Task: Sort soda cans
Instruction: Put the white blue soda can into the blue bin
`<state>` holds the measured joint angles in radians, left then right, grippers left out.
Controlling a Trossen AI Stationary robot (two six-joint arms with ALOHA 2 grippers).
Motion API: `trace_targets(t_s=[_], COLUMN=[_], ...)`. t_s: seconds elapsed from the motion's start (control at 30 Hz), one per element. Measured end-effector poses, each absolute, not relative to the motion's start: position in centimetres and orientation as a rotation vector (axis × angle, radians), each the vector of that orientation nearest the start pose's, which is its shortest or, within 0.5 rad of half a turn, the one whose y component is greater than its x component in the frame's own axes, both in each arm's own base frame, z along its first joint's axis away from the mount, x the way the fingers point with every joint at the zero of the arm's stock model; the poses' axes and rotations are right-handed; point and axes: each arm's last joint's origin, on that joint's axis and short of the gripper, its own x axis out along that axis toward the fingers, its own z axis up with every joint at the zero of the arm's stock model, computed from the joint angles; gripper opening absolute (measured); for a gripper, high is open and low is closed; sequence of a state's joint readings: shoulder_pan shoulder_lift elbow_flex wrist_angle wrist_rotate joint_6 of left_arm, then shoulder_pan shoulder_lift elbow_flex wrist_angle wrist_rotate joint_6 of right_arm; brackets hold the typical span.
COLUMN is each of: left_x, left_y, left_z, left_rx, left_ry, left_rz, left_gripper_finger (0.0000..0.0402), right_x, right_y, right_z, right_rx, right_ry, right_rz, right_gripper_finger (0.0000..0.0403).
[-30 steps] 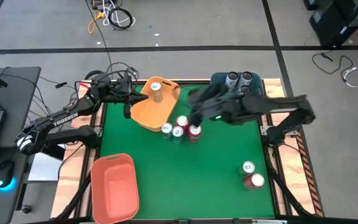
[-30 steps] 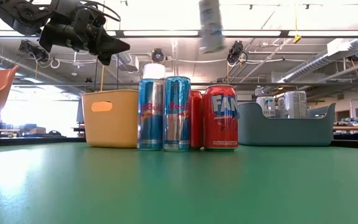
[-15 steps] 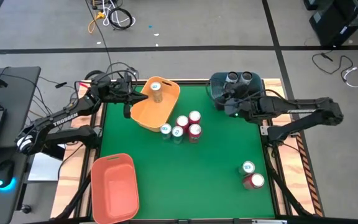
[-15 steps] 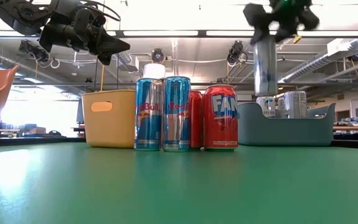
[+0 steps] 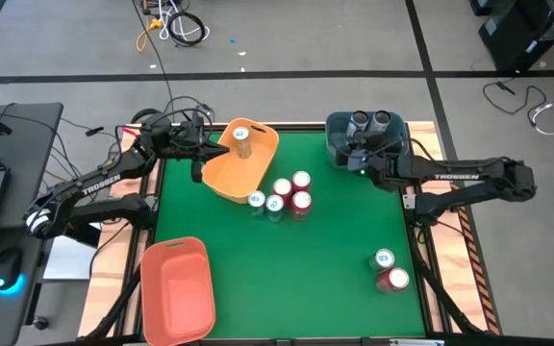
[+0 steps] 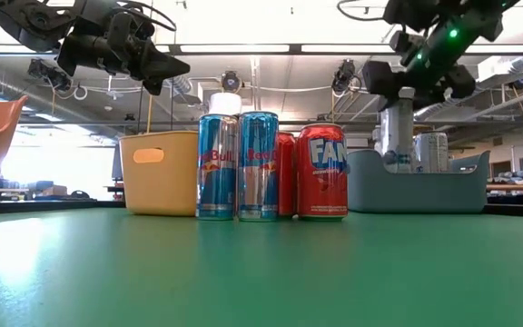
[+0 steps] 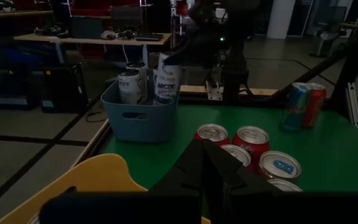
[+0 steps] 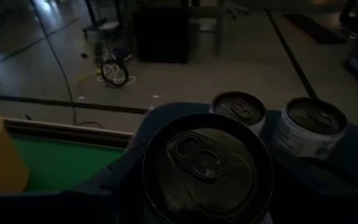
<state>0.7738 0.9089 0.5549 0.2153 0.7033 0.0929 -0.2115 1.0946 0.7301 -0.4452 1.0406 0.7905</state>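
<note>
Clamping a silver can (image 6: 395, 136), the right jaws (image 5: 362, 160) hang over the blue bin (image 5: 339, 146), apparently to join two matching cans (image 5: 370, 119); the left jaws (image 5: 196, 159), closed and empty, wait by the yellow bin (image 5: 227, 175).

Green counter (image 5: 335, 250), wood-edged. Yellow bin (image 5: 243, 165) just beside left fingers (image 5: 203, 152). Blue bin (image 5: 339, 135) under right fingers (image 5: 359, 154). Five cans (image 5: 282, 196) clustered between both. Two cans (image 5: 389, 270) well apart from either. Orange bin (image 5: 173, 290) far from both.
</note>
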Motion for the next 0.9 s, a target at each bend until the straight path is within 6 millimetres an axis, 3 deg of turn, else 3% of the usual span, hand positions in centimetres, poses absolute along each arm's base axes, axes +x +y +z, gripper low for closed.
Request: trace_targets(t_s=[0.9], left_x=[15.4], left_y=[12.4], left_z=[27.0], left_rx=[-0.005], left_ry=[0.11], left_rz=[0.065], left_gripper_finger=[0.0005], right_x=[18.3], right_y=[-8.5], right_z=[21.1], right_rx=[0.402], right_ry=[0.294], right_rz=[-1.419], right_gripper_finger=[0.0248])
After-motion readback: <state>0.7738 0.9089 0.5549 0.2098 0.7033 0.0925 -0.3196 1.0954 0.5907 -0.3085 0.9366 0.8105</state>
